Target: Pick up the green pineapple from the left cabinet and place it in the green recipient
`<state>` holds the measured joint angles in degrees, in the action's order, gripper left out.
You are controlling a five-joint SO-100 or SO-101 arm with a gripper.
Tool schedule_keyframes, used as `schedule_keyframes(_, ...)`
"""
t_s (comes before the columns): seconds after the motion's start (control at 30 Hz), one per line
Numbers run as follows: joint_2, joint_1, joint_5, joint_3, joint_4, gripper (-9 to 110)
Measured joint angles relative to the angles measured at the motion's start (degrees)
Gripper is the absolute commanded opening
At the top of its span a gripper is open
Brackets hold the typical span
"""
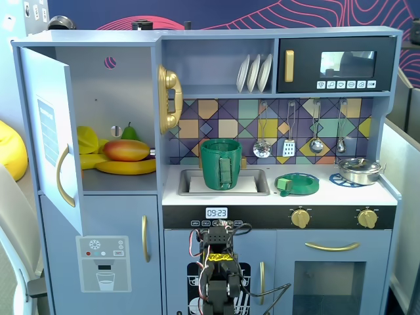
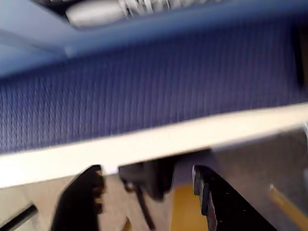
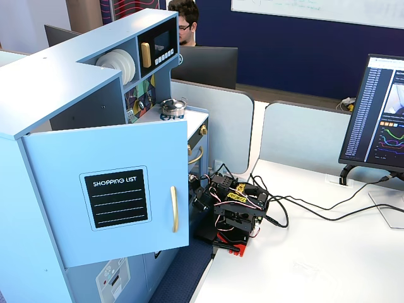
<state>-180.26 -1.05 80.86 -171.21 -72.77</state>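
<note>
The left cabinet [image 1: 125,98] stands with its door [image 3: 107,189] swung wide, so its shelf can be reached. There lie a mango [image 1: 126,150], bananas [image 1: 126,167] and a pear [image 1: 130,132]; the green pineapple cannot be made out. The green recipient [image 1: 221,163] waits in the sink [image 1: 258,174]. The arm sits folded on the white table [image 3: 315,252], its hand [image 2: 147,192] wide and empty, in an office of desks and monitors.

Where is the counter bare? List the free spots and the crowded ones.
Bare counter lies between the dish and the pan, and along the front edge. The sink has a little room right of the pot. The cabinet shelf is crowded with fruit.
</note>
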Motion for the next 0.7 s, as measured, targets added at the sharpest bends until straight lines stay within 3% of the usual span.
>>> schedule_keyframes(0.37,-2.0,-0.5,-4.7,-0.2,-3.8,8)
schedule_keyframes(0.7,-2.0,-0.5,6.5,-0.4,-4.6,9)
